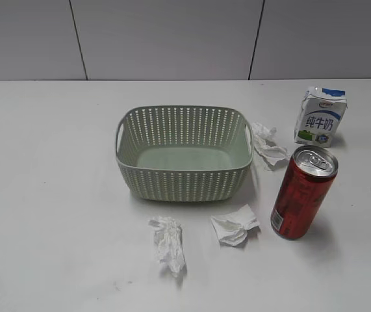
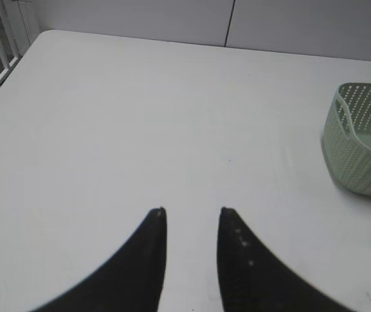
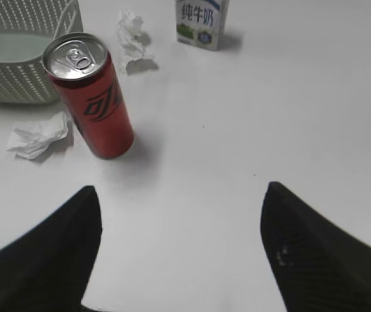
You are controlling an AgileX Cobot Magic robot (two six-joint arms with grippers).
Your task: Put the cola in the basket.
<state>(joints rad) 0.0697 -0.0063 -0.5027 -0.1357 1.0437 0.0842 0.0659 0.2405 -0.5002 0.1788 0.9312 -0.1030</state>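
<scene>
The cola [image 1: 302,192] is a tall red can with a silver top, standing upright on the white table to the right of the basket [image 1: 182,180]. The basket is pale green, perforated and empty. In the right wrist view the cola [image 3: 94,101] stands ahead and to the left of my right gripper [image 3: 182,195], which is wide open, empty and apart from the can. My left gripper [image 2: 191,211] is open a little and empty over bare table, with the basket [image 2: 360,156] far to its right. Neither gripper shows in the exterior view.
A white-and-blue milk carton [image 1: 320,117] stands behind the cola. Crumpled tissues lie right of the basket [image 1: 266,146], in front of it [image 1: 235,227] and at the front left [image 1: 168,243]. A grey panelled wall backs the table.
</scene>
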